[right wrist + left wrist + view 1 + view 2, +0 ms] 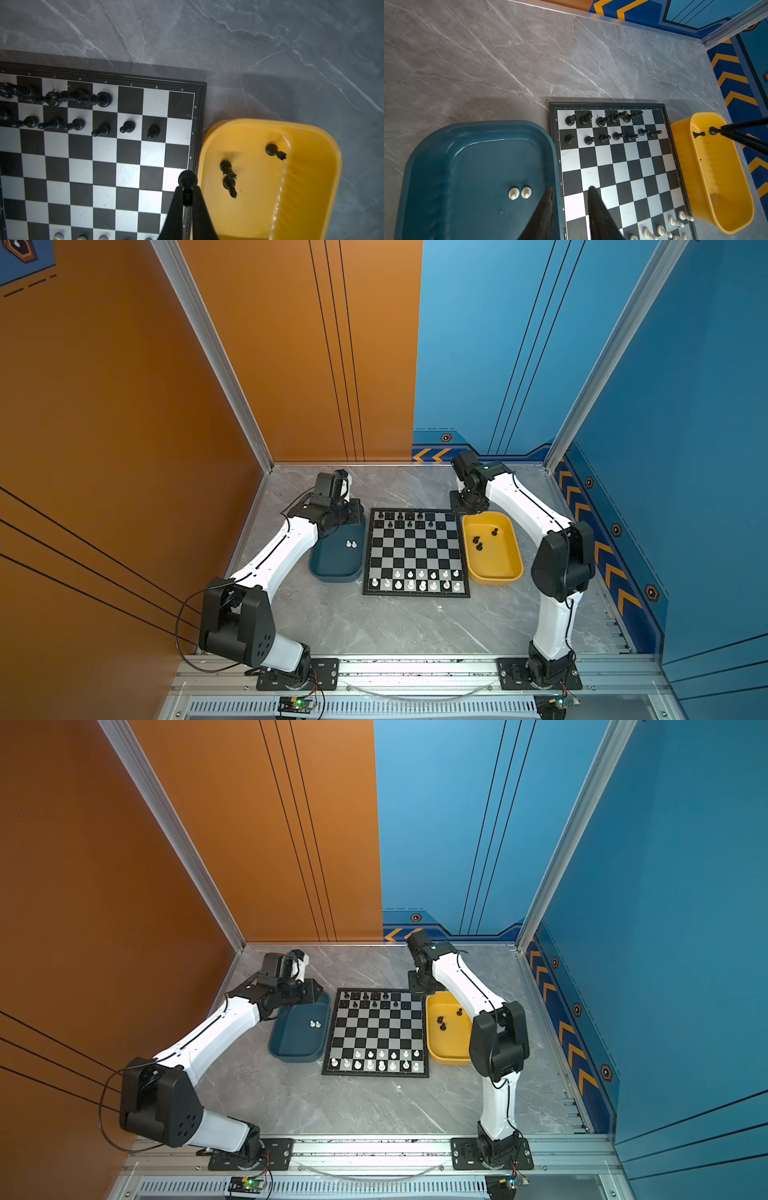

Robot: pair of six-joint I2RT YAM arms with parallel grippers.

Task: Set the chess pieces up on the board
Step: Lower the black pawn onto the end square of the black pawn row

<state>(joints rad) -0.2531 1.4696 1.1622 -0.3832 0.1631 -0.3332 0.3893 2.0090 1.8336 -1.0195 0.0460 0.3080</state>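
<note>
Right wrist view: a black piece is clamped in the right gripper, over the board's edge. Left gripper is held apart.

The tiny black and white chess pieces are shown too small for identification in both top views; the dark blue rounded tray is cropped in the left wrist view.

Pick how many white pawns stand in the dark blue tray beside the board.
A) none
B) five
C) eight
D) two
D: the left wrist view shows just two white pawns side by side on the floor of the dark blue tray, and both top views show the same pair.
</note>
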